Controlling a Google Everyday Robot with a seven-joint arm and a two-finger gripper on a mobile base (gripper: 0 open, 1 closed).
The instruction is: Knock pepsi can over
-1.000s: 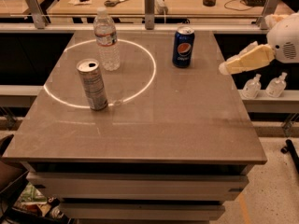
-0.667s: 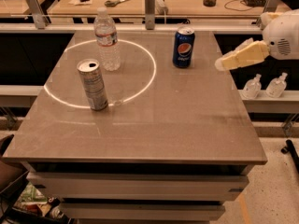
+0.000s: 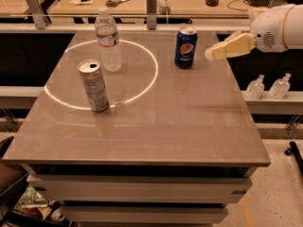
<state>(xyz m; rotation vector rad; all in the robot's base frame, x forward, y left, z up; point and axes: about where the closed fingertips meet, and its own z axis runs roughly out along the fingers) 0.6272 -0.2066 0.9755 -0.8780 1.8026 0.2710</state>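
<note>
We see the pepsi can (image 3: pixel 186 48) upright at one o'clock on the tabletop (image 3: pixel 156 126). The gripper (image 3: pixel 211 54) hangs at its three o'clock, near but apart, jaws open and empty. We judge the can light, stiff and slippery, so push high on its side.

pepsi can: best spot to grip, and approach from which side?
Grip the pepsi can mid-body, across its round wall, coming from the view's right. It stands upright, and the hand hovers just right of it, not touching.
</note>
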